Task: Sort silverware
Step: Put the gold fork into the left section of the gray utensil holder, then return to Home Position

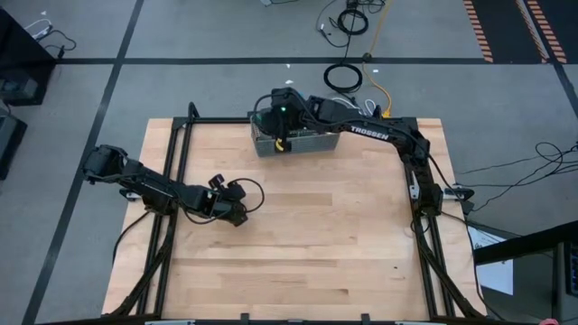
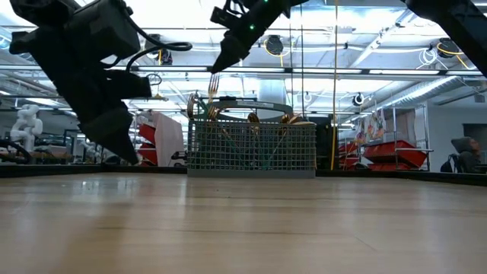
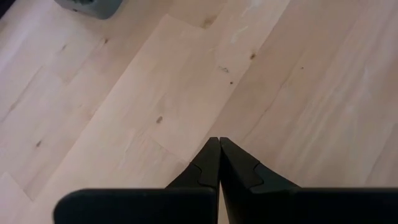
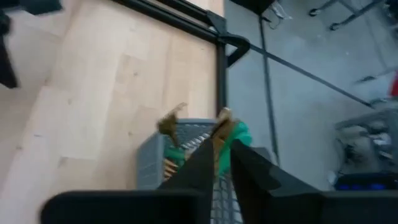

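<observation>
Currently right pincer (image 4: 222,163) up over the grey wire-mesh caddy (image 1: 293,142) at far edge of tabletop (image 1: 307,235), narrowed onto a fork (image 2: 213,84) with teal-green handle (image 4: 238,135), tines pointing up just under the fingertips in low view; standing in the caddy, tines above the rim. Rest of silverware (image 2: 251,120) standing upright inside the caddy, gold handles and bowls poking above the mesh; which compartment each sits in not readable. Left pincer (image 3: 219,163) low over bare wood on left-middle of tabletop, fingers pressed together on nothing, waiting. Handling guess: fork light, rigid metal, thin and polished, so likely slippery between hard fingers and prone to pivoting if pinched off-centre; best taken on the handle near mid-length, flat faces against the pads, tines kept free. Coated teal handle probably gives a bit more friction than bare gold metal. Risk: tines snagging on mesh or on neighbouring pieces during lifting. Materials: caddy of stiff grey wire grid, rectangular, open-topped, with a looped carry handle arching over it; tabletop pale butcher-block wood, smooth, visible plank seams and small knots; black metal frame rails around tabletop edges; arms matte dark plastic and metal; grey floor with cables beyond the tabletop
</observation>
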Motion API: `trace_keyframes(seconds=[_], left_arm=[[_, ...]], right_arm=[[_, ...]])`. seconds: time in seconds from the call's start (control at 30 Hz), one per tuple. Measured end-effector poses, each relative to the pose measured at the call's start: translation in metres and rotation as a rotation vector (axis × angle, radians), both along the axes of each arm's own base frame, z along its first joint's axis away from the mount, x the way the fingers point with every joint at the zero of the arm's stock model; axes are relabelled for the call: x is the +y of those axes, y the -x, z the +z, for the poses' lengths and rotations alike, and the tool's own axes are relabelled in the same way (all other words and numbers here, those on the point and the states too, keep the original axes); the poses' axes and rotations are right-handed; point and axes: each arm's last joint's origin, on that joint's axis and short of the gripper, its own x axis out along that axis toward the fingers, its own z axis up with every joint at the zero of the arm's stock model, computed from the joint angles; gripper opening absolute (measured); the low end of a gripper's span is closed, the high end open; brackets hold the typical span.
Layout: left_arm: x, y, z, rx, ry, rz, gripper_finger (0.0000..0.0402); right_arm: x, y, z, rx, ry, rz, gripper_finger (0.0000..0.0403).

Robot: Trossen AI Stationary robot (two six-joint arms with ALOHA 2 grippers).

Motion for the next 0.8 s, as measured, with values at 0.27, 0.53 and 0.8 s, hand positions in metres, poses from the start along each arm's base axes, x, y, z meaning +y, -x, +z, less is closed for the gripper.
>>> trace_keyframes(seconds=[0.27,0.53,0.8], left_arm=[[-0.002,-0.007,0.007,-0.043,0.011,0.002,0.0008],[-0.017,-0.024,0.070,-0.365,-0.002,-0.033,0.0009],[-0.009,0.051,0.204,-1.023,-0.026,-0.330,0.0008]], right_arm=[[0.001,-0.001,0.000,-0.023,-0.042,0.005,0.0148],[0.041,0.070,0.084,-0.153,-0.355,0.193,0.0154],[0.112,0.222,0.165,-0.142,-0.640,0.357,0.0152]])
